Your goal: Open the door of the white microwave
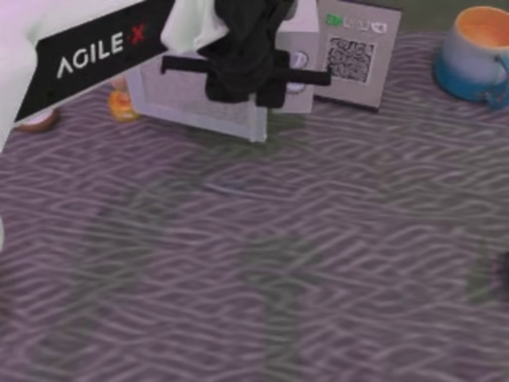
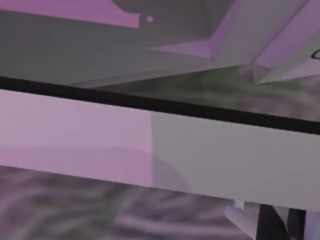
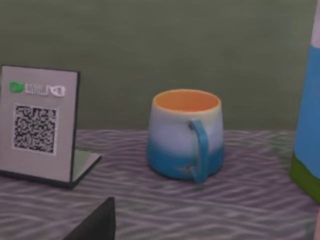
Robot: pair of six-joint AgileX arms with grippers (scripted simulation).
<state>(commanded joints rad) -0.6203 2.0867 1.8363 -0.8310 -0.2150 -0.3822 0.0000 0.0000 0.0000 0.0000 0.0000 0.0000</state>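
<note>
One white microwave (image 1: 298,48) at the counter's (image 1: 262,270) far left, its door (image 1: 203,107) swung ajar, left gripper (image 1: 246,76) over the door, finger state impossible to tell, QR-code placard (image 1: 356,57) just right of the microwave, right arm out of view.

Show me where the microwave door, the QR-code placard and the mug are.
door (image 1: 208,110): top view, on its mesh window.
QR-code placard (image 1: 351,60): top view, on the printed code square.
mug (image 3: 184,134): right wrist view, on its outer wall beside the handle.
</note>
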